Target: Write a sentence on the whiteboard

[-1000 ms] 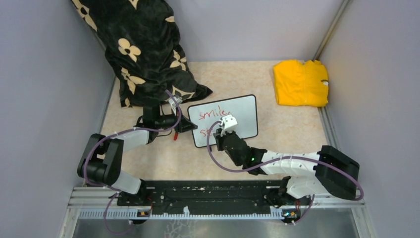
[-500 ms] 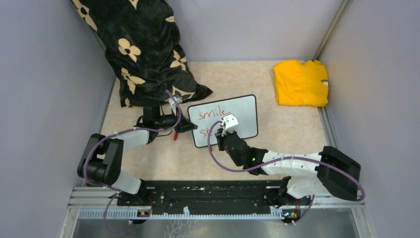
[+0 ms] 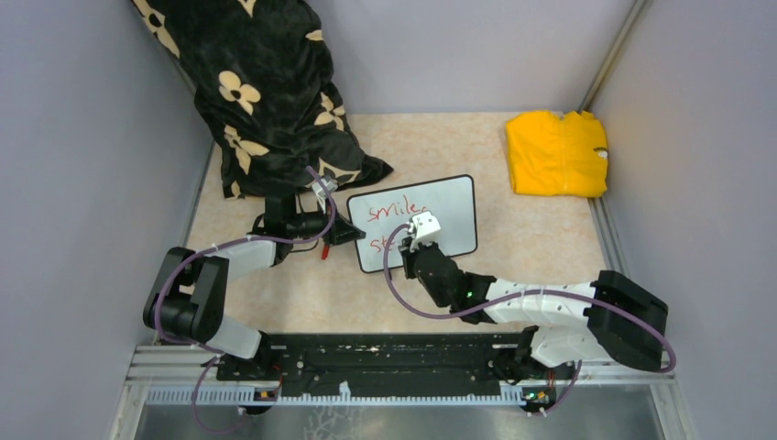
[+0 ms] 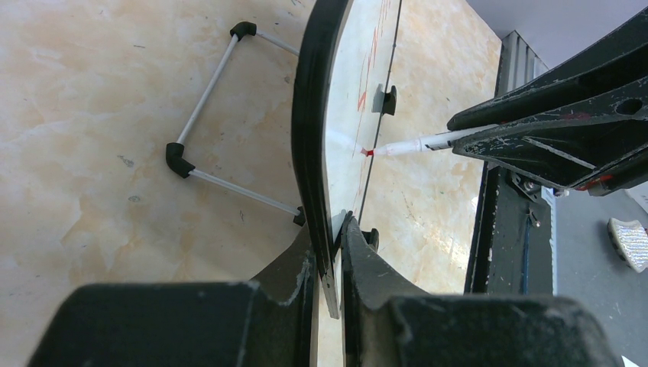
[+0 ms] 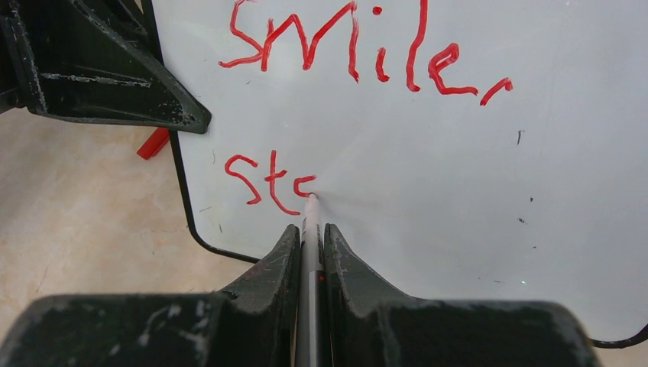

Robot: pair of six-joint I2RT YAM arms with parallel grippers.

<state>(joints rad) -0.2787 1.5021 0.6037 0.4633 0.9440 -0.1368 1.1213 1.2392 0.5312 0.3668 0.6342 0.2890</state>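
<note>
Movement near nil this second: right jaws clamp marker (image 5: 309, 229), tip on whiteboard (image 3: 454, 211) at tabletop (image 3: 440, 147) centre, near its 7 o'clock corner. Left jaws pinch its 9 o'clock edge. Sentence (image 5: 353, 46) at "smile, st", third letter forming.

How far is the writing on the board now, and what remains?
Done: the first line of the red handwritten sentence, "smile,", stands on the small black-framed whiteboard. In hand: the left claw clamps the board's edge; the right claw presses a white marker at line two's third letter. Left: the rest of that line.
</note>
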